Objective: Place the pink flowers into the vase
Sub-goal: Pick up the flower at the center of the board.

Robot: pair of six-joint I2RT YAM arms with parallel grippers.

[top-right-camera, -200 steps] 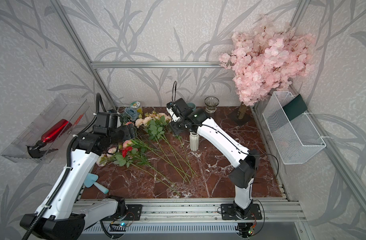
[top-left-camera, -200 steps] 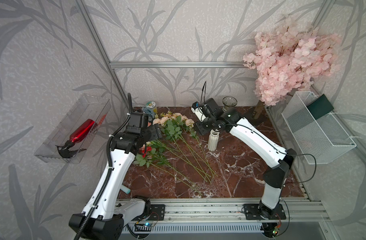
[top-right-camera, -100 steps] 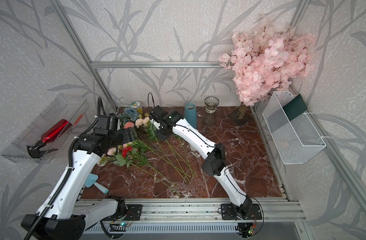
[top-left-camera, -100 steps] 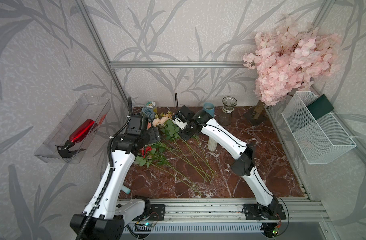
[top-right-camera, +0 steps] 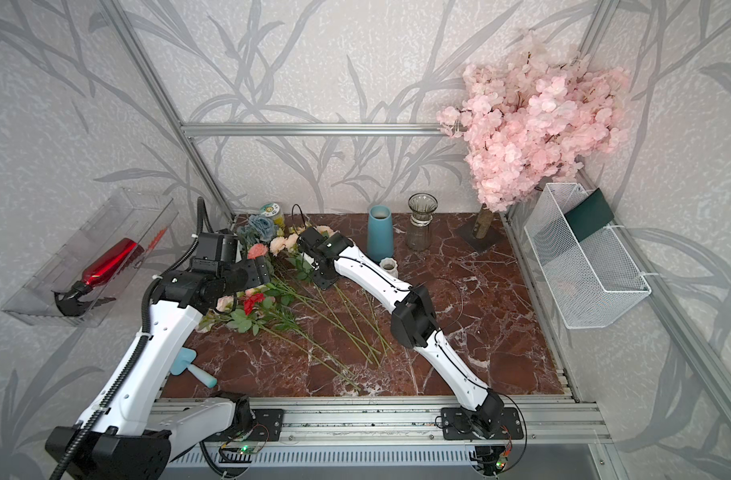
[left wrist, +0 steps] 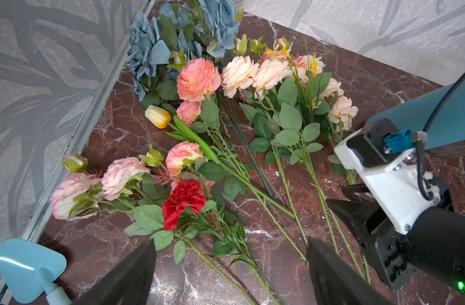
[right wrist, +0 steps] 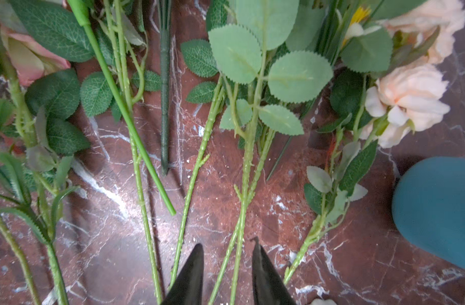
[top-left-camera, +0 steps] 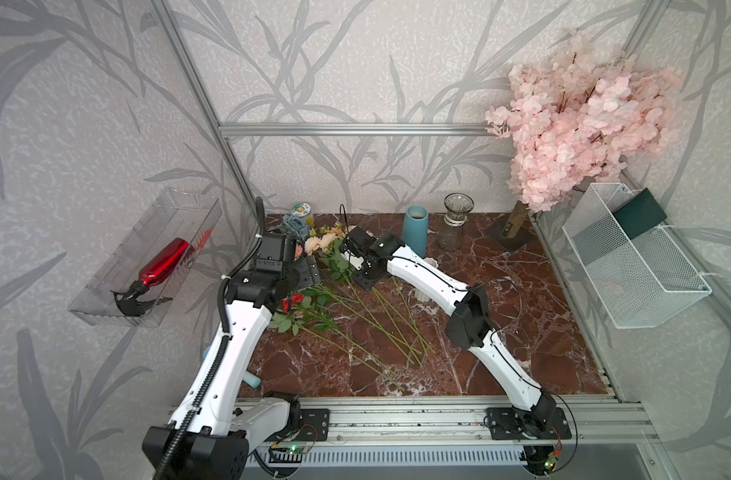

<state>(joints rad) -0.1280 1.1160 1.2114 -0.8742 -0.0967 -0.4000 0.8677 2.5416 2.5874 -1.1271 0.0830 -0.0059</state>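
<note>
pale peach-pink long-stemmed artificial flowers (left wrist: 252, 75): lying on red-brown marble table (top-left-camera: 563, 311), far left area | right black parallel gripper (right wrist: 228, 244): jaws narrowly apart, straddling two of their thin green stems, not visibly pinching | left black parallel gripper (left wrist: 231, 243): jaws spread wide, hovering over flowers further left

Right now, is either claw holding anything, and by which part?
Nothing yet. The right claw straddles the pink flower stems, unpinched; the left claw hangs open.
</note>
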